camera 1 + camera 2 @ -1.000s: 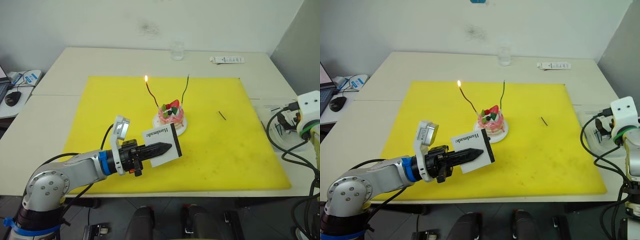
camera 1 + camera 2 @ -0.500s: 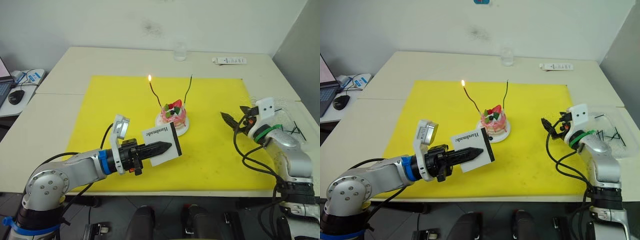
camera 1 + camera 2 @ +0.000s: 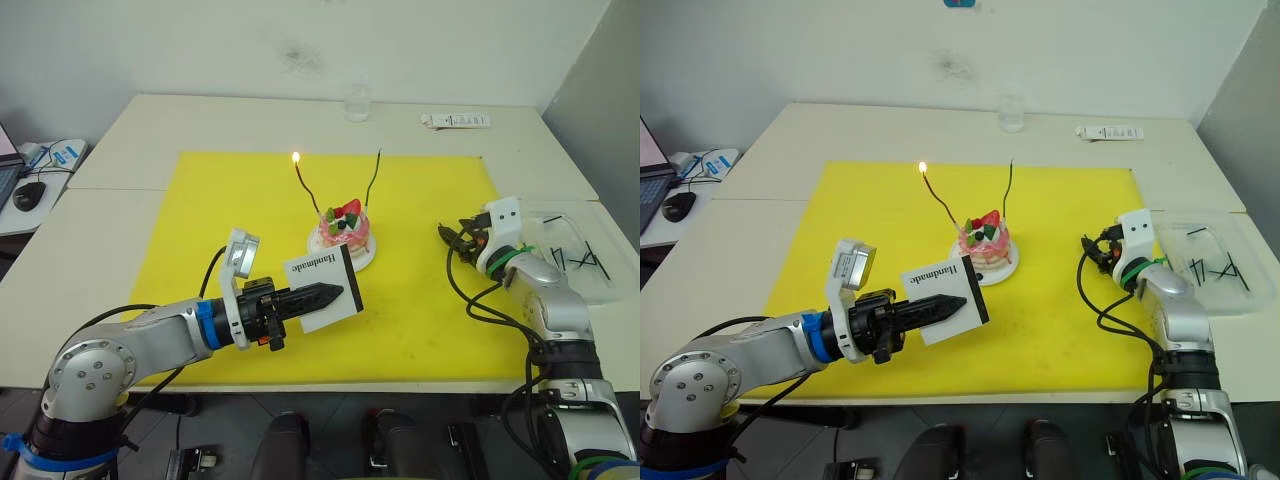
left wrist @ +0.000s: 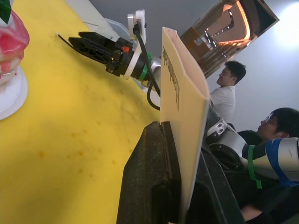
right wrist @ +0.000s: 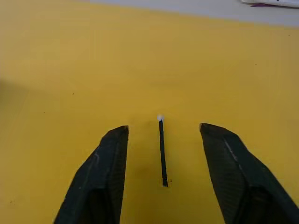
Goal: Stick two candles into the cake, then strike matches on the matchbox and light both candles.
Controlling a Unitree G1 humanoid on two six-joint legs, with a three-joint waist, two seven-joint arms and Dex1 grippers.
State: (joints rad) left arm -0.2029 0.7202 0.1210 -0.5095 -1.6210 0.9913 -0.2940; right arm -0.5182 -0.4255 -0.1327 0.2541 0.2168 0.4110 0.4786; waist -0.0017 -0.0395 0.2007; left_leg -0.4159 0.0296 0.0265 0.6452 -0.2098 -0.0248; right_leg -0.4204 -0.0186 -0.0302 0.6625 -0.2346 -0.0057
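The pink cake (image 3: 342, 228) stands on its white plate (image 3: 322, 250) in the middle of the yellow mat (image 3: 220, 210). Two candles stick up from it: the red-brown one (image 3: 305, 190) burns with a small flame, the green one (image 3: 373, 182) is unlit. My left gripper (image 3: 335, 293) is shut on the white matchbox (image 3: 322, 290), held upright just in front of the cake. My right gripper (image 5: 162, 127) is open low over the mat to the cake's right. Its fingers (image 5: 103, 172) straddle a single dark match (image 5: 162, 151) with a white head lying flat on the mat.
A clear tray (image 3: 570, 255) with several matches sits at the table's right edge. A glass (image 3: 355, 103) and a white tube (image 3: 455, 120) lie at the back. A mouse (image 3: 28, 195) rests far left. Two people (image 4: 224, 93) are off to my right.
My right arm swung in from the table's right edge and came down over the match on the mat. The left arm and matchbox stayed put; the flame keeps burning.
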